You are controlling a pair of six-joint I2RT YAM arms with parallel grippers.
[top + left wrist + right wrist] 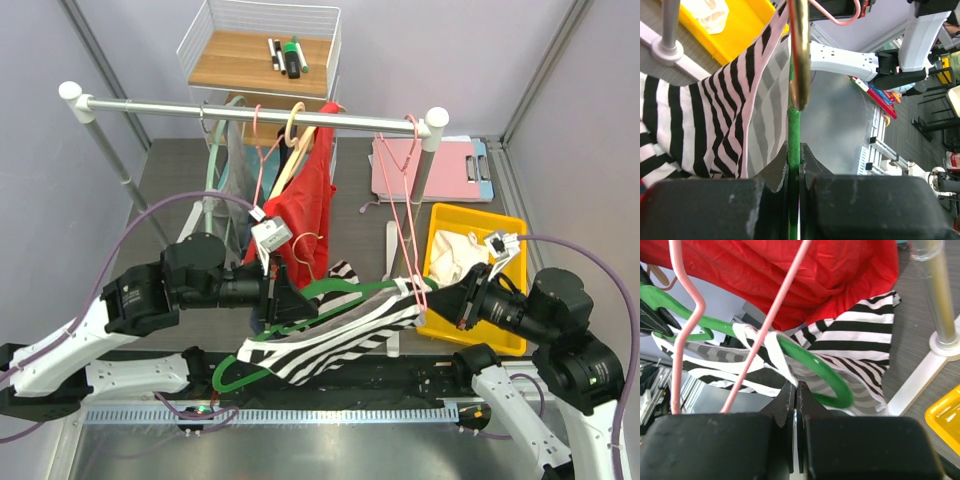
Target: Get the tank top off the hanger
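A black-and-white striped tank top (pixel 330 345) hangs on a green hanger (pixel 335 292) held low in front of the rail. My left gripper (pixel 283 297) is shut on the hanger's green bar (pixel 793 135), with the striped cloth (pixel 715 115) draped to its left. My right gripper (pixel 447 296) is at the hanger's right end. In the right wrist view its jaws (pixel 796 386) are shut, pinching the tank top's white strap (pixel 775 352) where it crosses the green hanger arm (pixel 810 365).
A clothes rail (pixel 250 108) carries pink hangers (pixel 405 190) and a red garment (pixel 305 210); one pink hanger wire (pixel 765 325) crosses just in front of the right gripper. A yellow bin (pixel 470 260) stands at the right, a pink clipboard (pixel 440 165) behind it, and a wire shelf (pixel 260 55) at the back.
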